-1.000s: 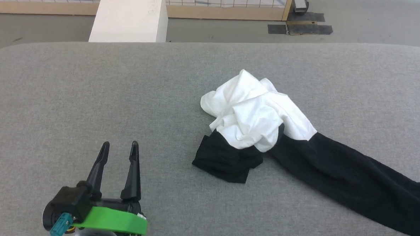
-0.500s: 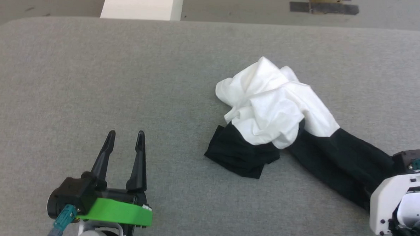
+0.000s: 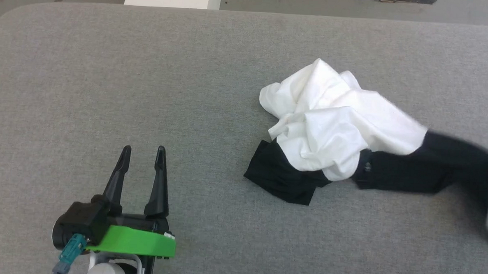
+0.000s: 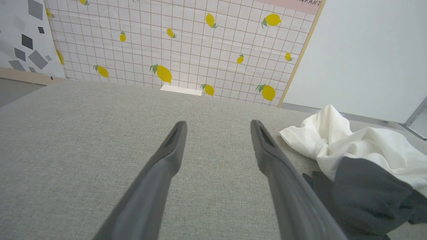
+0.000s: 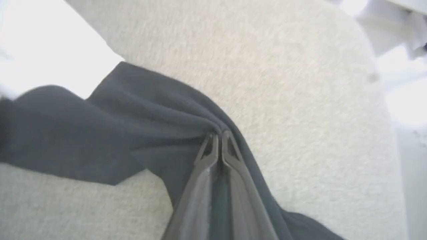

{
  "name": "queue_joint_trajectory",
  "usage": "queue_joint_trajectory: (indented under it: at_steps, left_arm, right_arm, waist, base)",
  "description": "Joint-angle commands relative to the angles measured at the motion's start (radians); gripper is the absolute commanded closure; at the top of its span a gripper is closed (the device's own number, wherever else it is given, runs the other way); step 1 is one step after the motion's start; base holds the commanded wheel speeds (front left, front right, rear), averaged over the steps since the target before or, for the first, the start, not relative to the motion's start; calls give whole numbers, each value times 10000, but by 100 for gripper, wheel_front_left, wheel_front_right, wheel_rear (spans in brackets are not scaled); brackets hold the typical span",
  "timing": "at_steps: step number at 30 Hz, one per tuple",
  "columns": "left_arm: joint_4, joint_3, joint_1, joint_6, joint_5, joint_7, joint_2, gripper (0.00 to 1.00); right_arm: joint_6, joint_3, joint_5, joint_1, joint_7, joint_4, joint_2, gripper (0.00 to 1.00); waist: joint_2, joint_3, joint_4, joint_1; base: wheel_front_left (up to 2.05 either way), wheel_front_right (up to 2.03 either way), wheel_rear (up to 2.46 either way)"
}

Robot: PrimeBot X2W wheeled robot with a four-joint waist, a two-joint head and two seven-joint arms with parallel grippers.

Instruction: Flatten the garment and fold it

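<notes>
Head view: the garment (image 3: 334, 132) lies right of centre on the grey padded table (image 3: 106, 85). It is a crumpled white mound with a black fold poking out at its lower left and a black stretch running to the right edge, blurred there. Your left gripper (image 3: 143, 149) sits at the lower left, fingers spread and empty, well apart from the cloth.

Left wrist view: the open fingers frame bare table, and the heap sits at the right of the frame, white above and dark below. The cloth creases deeply and slumps, so expect it to be light, limp and unable to hold any shape of its own.

Right wrist view: your right gripper (image 5: 219, 135) is pinched shut on the black cloth at mid-frame, with folds gathering into the fingertips. I judge the bite to be small, and thin fabric like this may slip out under a hard pull.

Take hems, cuffs or corners rather than the middle of the mound. For the left gripper, the black fold at the heap's lower left looks like the nearest clean edge.
</notes>
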Motion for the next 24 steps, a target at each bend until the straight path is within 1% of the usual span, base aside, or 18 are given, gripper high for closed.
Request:
queue_joint_trajectory:
  at_steps: [1,6,11,13,16,17,18,19,24]
  left_arm:
    - [-90,-7,-196,75,1,-49,-40,0]
    - [-148,-77,-393,14,8,-49,-48,0]
    - [-37,-237,-645,-42,28,-49,-57,0]
    - [24,-283,-711,-51,23,-49,-60,0]
    - [108,-348,-767,-60,31,-49,-63,0]
    - [140,-379,-794,-61,37,-49,-64,0]
    - [169,-410,-817,-64,39,-49,-65,0]
    - [205,-454,-854,-73,34,-49,-66,0]
    - [348,-589,-954,-76,37,-49,-69,0]
  right_arm:
    - [-19,-28,-80,-498,-266,-165,-311,100]
    - [-19,-195,-249,-1786,-988,-179,-1228,100]
    - [-19,-927,-1324,-2536,-1566,940,-2066,100]
    - [-19,-1146,-1696,-2590,-1879,1483,-2222,100]
    - [-19,-1353,-1906,-2580,-2200,2233,-2095,100]
    - [-19,-1372,-1921,-2558,-2269,2489,-1992,89]
    - [-19,-1394,-1916,-2563,-2347,2652,-1892,54]
    - [-19,-1426,-1928,-2597,-2493,2806,-1777,0]
    - [-19,-1371,-1767,-2896,-3151,3038,-1218,0]
  waist:
    - [0,82,-31,0]
    - [0,485,27,0]
    - [0,892,269,0]
    - [0,990,372,0]
    - [0,1079,461,0]
    - [0,1104,478,0]
    - [0,1119,485,0]
    - [0,1135,488,0]
    - [0,940,367,0]
  base:
    - [0,0,0]
    - [0,0,0]
    - [0,0,0]
    - [0,0,0]
    - [0,0,0]
    - [0,0,0]
    - [0,0,0]
    - [0,0,0]
    - [0,0,0]
